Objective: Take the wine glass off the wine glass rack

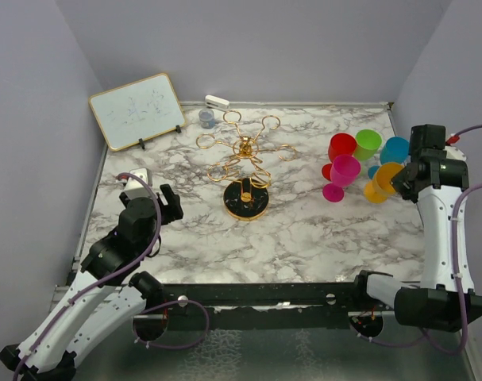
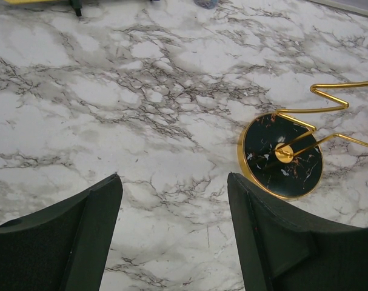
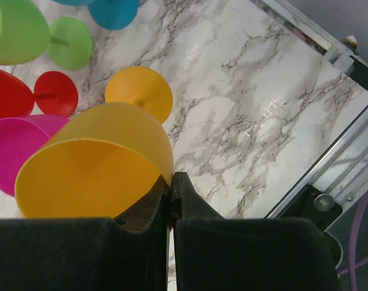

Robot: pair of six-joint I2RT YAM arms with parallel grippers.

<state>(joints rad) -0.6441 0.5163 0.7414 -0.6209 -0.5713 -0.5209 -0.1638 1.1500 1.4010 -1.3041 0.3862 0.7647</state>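
Note:
The gold wire wine glass rack (image 1: pixel 242 151) stands mid-table on its round black base (image 1: pixel 245 200), and no glass hangs on its arms. An orange wine glass (image 1: pixel 386 178) is at the right, beside the other coloured glasses. My right gripper (image 1: pixel 403 181) is shut on its rim. In the right wrist view one finger is inside the orange bowl (image 3: pixel 93 163) and the other outside, with the right gripper (image 3: pixel 171 182) pinching the wall. My left gripper (image 1: pixel 171 205) hovers left of the rack, open and holding nothing. The left wrist view shows the left gripper (image 2: pixel 174 230) above bare marble, the rack's base (image 2: pixel 282 155) to its right.
Red (image 1: pixel 341 146), green (image 1: pixel 367 144), teal (image 1: pixel 395 149) and magenta (image 1: pixel 344 171) glasses cluster at the right. A small whiteboard (image 1: pixel 136 109) leans at the back left, with a little blue-grey cup (image 1: pixel 206 118) and a white object (image 1: pixel 217 101) near it. Walls enclose three sides.

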